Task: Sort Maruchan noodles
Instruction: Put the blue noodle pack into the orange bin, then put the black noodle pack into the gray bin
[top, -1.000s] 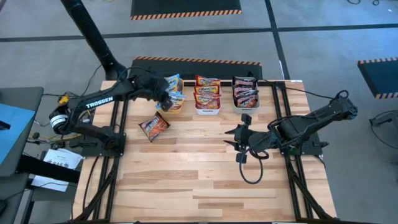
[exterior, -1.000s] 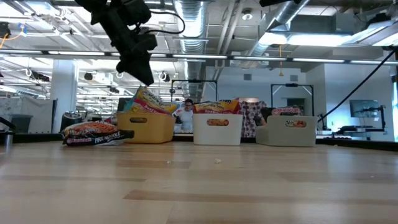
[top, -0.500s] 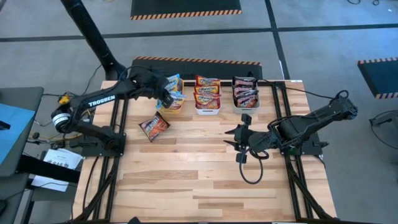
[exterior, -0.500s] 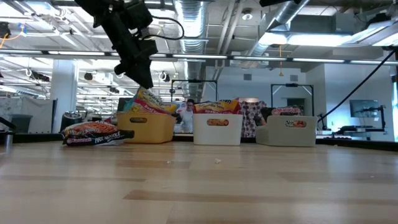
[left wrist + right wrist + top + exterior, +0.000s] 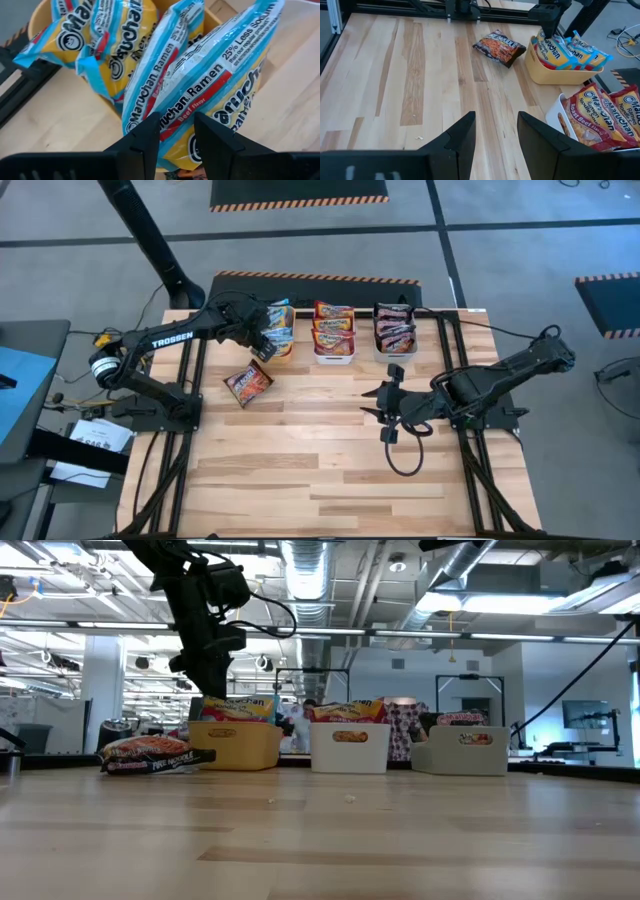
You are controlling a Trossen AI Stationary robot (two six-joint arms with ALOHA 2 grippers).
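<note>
**Spotter:** Where are the noodles right now?

**Operator:** I see the yellow-and-blue Maruchan packets (image 5: 165, 75) piled in the yellow bin (image 5: 277, 352) at the far left of the row, standing at angles and poking above its rim. The red-orange packets (image 5: 334, 326) fill the white bin (image 5: 333, 358) in the middle, and the dark red-black packets (image 5: 394, 326) sit in the grey bin (image 5: 397, 352) to the right. One dark packet (image 5: 247, 383) lies flat on the wooden table (image 5: 330, 470), just in front of the yellow bin and slightly to its left, not in any bin.

**Spotter:** And your left gripper?

**Operator:** My left gripper (image 5: 262, 340) hangs over the yellow bin's left side, above the yellow packets. From the left wrist view its fingers (image 5: 212, 137) stand parted with a gap between them, and a yellow-and-blue packet sits in that gap. I call it holding. In the low view it hangs above the bin, clear of the table.

**Spotter:** Right side?

**Operator:** My right gripper (image 5: 389, 402) waits over the table's middle right, well apart from the bins, pointing towards the left. Its fingers (image 5: 462, 132) are spread with only bare wood showing between them, so it is released. A black cable loop (image 5: 405, 455) hangs from its arm.
</note>
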